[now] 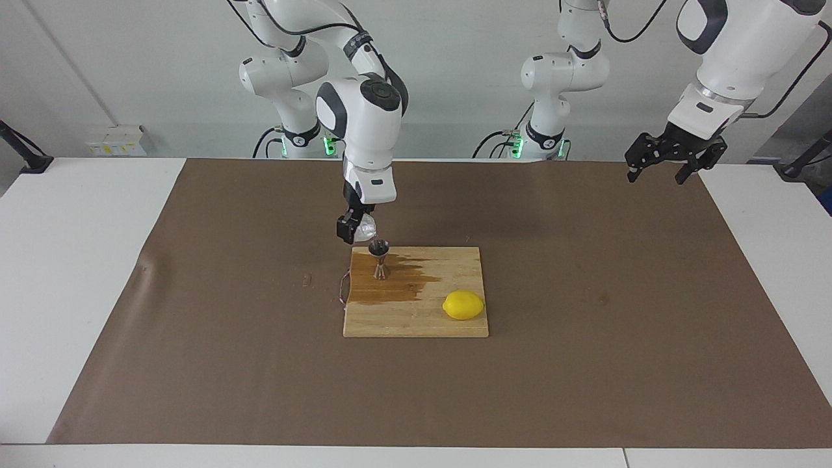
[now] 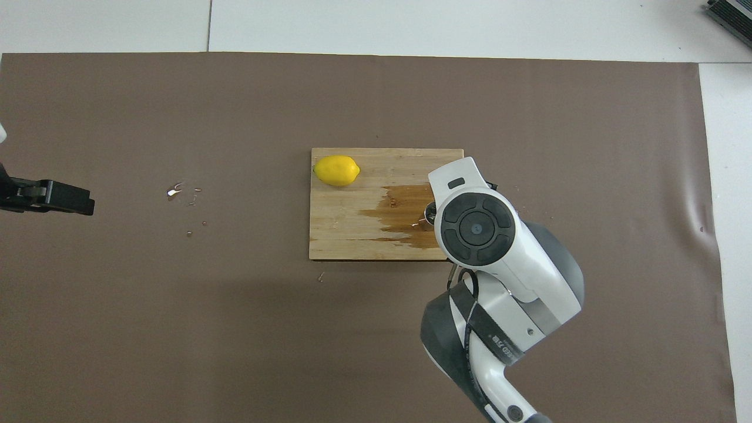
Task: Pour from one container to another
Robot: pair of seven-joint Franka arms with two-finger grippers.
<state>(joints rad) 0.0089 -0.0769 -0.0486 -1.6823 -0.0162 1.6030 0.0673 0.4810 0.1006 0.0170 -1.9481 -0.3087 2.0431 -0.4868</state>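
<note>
A small clear faceted cup (image 1: 366,227) hangs tilted just above the mouth of the steel hourglass jigger (image 1: 379,259), with my right gripper (image 1: 357,229) shut on it. The jigger stands upright on the wet, dark patch of the wooden cutting board (image 1: 416,312). In the overhead view my right arm's wrist covers the cup and nearly all of the jigger (image 2: 429,212). My left gripper (image 1: 665,160) waits open in the air over the left arm's end of the table; its black tip (image 2: 53,197) shows at the overhead view's edge.
A yellow lemon (image 1: 463,305) lies on the board's corner farther from the robots, toward the left arm's end. The brown mat (image 1: 585,364) covers the table. Small drops and specks (image 2: 176,191) lie on the mat toward the left arm's end.
</note>
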